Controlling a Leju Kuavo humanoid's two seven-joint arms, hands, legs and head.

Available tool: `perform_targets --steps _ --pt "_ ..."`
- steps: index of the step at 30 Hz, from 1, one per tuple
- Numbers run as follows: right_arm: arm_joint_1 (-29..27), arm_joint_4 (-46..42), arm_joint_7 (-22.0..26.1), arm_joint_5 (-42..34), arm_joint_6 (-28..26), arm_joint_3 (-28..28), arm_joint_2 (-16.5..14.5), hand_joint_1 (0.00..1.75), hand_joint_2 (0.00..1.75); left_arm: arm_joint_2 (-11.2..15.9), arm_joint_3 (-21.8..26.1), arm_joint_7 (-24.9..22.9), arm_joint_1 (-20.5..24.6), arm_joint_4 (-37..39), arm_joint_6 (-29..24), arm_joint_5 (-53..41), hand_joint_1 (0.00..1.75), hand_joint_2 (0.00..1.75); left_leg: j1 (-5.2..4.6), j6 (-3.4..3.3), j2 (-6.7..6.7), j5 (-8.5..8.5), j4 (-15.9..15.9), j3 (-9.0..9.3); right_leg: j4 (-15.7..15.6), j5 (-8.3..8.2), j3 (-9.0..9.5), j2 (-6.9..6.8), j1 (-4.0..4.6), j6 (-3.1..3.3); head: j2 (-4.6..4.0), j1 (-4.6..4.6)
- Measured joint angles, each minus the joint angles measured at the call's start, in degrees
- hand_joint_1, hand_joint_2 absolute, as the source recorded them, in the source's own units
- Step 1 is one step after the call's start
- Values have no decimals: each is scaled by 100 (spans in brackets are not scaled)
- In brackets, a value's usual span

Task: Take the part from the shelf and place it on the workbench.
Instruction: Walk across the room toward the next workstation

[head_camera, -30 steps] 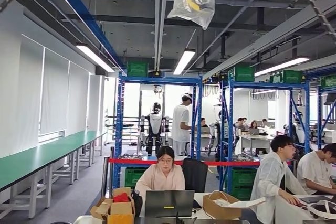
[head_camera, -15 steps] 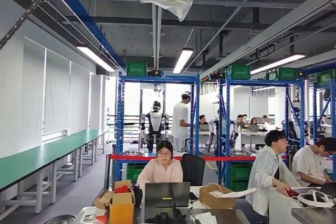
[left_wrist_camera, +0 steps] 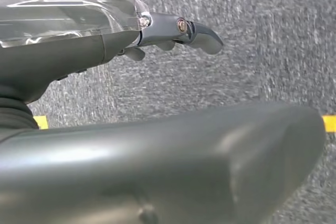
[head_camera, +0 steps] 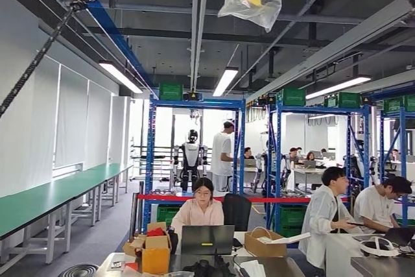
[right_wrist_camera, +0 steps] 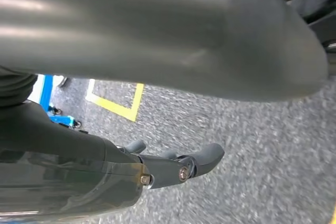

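Presently both arms hang over grey floor: left hand (left_wrist_camera: 174, 30) and right hand (right_wrist_camera: 174, 166) empty, fingers loosely extended; shelf (head_camera: 196, 154) far ahead.

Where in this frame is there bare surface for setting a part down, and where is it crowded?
The long green bench along the white wall looks bare along its whole visible length. The near desk is crowded: an orange box, a laptop and an open cardboard box sit close together. Both hands, left hand and right hand, hang over grey floor holding nothing.

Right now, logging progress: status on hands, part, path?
Left hand and right hand hold nothing, hanging over grey floor. Part not picked. Blue steel shelf far ahead, seated people and desks between.
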State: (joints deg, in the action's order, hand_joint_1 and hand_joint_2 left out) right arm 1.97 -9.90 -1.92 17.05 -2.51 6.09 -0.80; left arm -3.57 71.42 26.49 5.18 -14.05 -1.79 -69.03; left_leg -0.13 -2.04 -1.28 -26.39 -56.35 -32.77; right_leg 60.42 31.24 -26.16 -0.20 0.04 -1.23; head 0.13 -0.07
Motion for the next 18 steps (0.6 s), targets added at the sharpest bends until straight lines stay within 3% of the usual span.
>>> perform_targets --steps 1,2,4,6,8,10,11,12,15,16,18 --pt "8 -2 7 8 -1 -1 -1 0 0 -1 2 -2 2 0 0 4 0 0 -6 27 -1 49 -6 -28 -443 88 309 3 15 41 0 1" --pt "14 -3 11 13 -1 -1 -1 0 0 -1 4 -11 5 0 -1 9 0 0 -6 56 -4 94 -12 -52 -727 156 492 6 34 77 2 2" --pt "14 -1 16 27 2 -1 -5 0 0 -1 19 -45 14 0 -2 32 0 0 15 120 -1 146 -33 -99 -885 135 520 2 52 144 3 0" --pt "4 2 18 40 5 -1 -13 0 0 -4 49 -93 5 0 -2 60 0 0 38 163 31 -72 -235 -190 -894 42 453 -22 52 224 2 -1" --pt "-16 5 31 49 0 -2 -15 0 0 -14 77 -174 -15 0 -3 73 0 0 50 182 57 -568 -900 -418 -874 -32 356 -47 68 287 1 0" --pt "-32 7 61 38 -14 -8 -14 0 0 -21 92 -267 -31 0 -10 76 0 87 50 192 61 -871 -1624 -625 -802 -82 213 -55 94 307 0 -1" --pt "-31 7 73 28 -19 -16 -13 0 0 -21 96 -302 -36 0 -20 77 0 131 48 190 63 -846 -1709 -600 -751 -93 144 -52 101 309 0 -1" --pt "-30 7 82 20 -21 -31 -11 0 0 -21 99 -331 -37 0 -31 78 0 175 46 184 64 -734 -1573 -465 -692 -96 80 -48 104 306 0 -1" --pt "-28 7 72 15 -13 -65 -6 0 0 -21 101 -309 -27 0 -45 80 0 175 40 139 66 -371 -486 207 -511 -63 -70 -41 117 261 1 -1" --pt "-28 7 49 16 -5 -71 -3 0 0 -21 101 -279 -24 0 -36 81 0 175 36 123 66 -342 -271 316 -465 -56 -110 -41 125 238 1 -1" --pt "-26 8 -16 17 9 -84 5 0 0 -22 101 -235 -24 0 -9 81 0 175 32 91 68 -348 -168 322 -420 -68 -163 -43 136 191 2 -1"
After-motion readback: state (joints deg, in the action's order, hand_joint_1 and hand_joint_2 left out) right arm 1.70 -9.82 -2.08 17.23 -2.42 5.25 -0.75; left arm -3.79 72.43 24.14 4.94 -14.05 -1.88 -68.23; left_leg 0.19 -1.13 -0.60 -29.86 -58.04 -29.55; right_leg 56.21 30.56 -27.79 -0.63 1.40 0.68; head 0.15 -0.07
